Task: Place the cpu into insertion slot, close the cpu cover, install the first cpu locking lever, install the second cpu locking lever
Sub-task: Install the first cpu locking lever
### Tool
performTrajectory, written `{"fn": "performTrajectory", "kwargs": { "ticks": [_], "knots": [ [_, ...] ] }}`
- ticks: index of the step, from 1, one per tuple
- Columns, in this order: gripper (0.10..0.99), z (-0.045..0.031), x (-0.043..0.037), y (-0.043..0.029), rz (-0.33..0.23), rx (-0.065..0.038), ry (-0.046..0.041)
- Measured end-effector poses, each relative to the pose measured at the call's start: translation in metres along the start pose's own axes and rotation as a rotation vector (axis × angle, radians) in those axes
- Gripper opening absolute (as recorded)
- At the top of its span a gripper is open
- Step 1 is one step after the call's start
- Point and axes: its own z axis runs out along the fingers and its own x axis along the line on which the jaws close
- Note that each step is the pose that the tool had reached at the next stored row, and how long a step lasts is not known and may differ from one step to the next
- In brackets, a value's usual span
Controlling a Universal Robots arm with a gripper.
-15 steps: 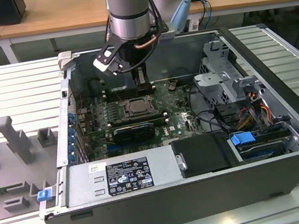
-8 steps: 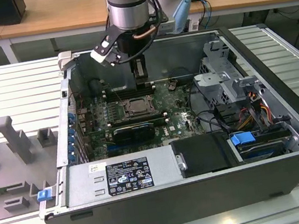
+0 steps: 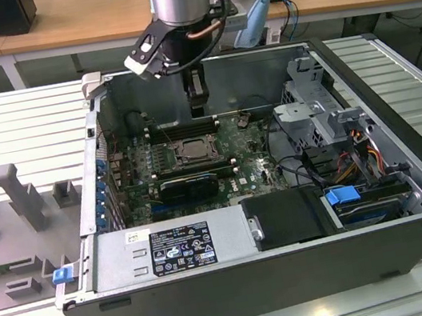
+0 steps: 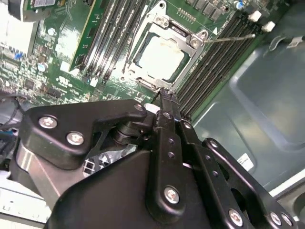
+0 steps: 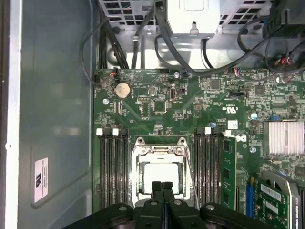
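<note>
Pale silver cpu [image 5: 160, 173], square, framed by grey cpu cover [image 5: 159, 151]

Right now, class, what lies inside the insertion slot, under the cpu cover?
Through the window of the cpu cover the pale cpu shows, seated in the insertion slot. The frame hides the cpu's edges and the contacts beneath; in the first wrist view the gripper covers one side.

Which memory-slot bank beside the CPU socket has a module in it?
The bank nearer the finned heatsink: a green module stands at its outer edge. The other bank, by the case wall, is empty.
</note>
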Motion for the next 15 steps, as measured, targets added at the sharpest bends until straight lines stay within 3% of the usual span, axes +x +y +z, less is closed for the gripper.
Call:
{"fn": "performTrajectory", "kwargs": {
  "ticks": [1, 8, 13, 15],
  "knots": [
    [0.106, 0.0002, 0.0, 0.0, -0.044, 0.001, 0.002],
    [0.106, 0.0003, 0.0, 0.0001, -0.159, 0.005, 0.0071],
    [0.106, 0.0006, -0.0001, 0.0001, -0.324, 0.01, 0.0147],
    [0.106, 0.001, -0.0001, 0.0001, -0.366, 0.012, 0.0167]
  ]
}}
